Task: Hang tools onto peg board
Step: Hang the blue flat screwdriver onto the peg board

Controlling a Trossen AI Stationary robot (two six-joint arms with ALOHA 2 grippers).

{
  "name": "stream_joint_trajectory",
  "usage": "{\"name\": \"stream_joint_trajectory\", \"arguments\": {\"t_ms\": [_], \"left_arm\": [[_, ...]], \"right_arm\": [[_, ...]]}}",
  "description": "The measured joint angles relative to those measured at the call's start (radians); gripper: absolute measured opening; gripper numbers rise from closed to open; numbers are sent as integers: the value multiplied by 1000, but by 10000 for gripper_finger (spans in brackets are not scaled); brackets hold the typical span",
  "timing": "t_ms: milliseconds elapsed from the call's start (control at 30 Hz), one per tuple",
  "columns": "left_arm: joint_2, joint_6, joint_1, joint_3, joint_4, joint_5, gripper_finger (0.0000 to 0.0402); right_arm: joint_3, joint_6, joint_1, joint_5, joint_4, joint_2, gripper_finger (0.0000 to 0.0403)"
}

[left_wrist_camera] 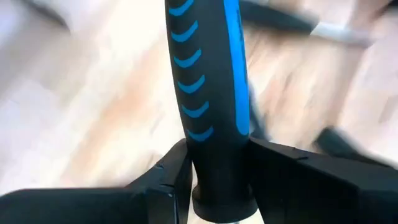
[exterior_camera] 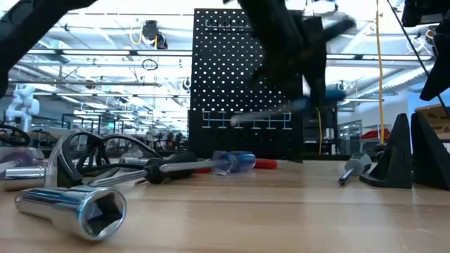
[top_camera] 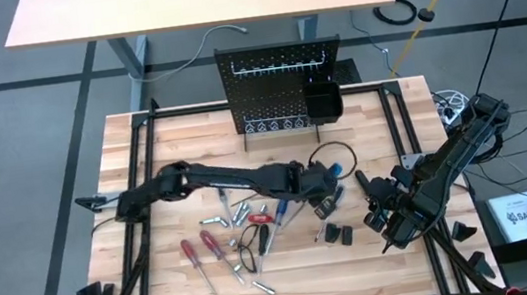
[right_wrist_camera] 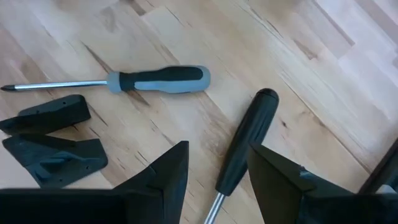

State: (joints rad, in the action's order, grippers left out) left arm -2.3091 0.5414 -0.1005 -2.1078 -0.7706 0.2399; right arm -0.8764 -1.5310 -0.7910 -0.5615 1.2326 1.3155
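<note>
Just left of the table's centre, well short of the peg board [top_camera: 281, 85], red-handled screwdrivers [top_camera: 199, 253] and pliers [top_camera: 251, 243] lay among silver bits. Nearer the board, the left gripper [left_wrist_camera: 217, 180] was clamped on a black-and-blue screwdriver handle [left_wrist_camera: 208, 93], at mid-table just in front of the board. Off to the board's right front, the right gripper [right_wrist_camera: 217, 171] hovered with fingers apart over a black-handled tool [right_wrist_camera: 245, 146], beside a grey-handled screwdriver [right_wrist_camera: 155, 79] and black wedge blocks [right_wrist_camera: 53, 143].
</note>
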Motion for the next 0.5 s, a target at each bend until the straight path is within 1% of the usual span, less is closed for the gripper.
{"name": "stream_joint_trajectory", "arguments": {"t_ms": [133,267,367,433,500], "left_arm": [[77,-46,-2,2,73,1,125],[174,-132,-12,-2,165,0,125],[227,-190,-19,-2,190,10,125],[263,-229,-20,0,199,27,125],[306,-275,-19,0,196,74,125]], "right_arm": [[0,-1,0,17,4,0,155],[0,0,-3,17,9,0,155],[0,0,-3,17,18,0,155],[0,8,-3,17,20,0,155],[0,31,-3,17,19,0,155]]}}
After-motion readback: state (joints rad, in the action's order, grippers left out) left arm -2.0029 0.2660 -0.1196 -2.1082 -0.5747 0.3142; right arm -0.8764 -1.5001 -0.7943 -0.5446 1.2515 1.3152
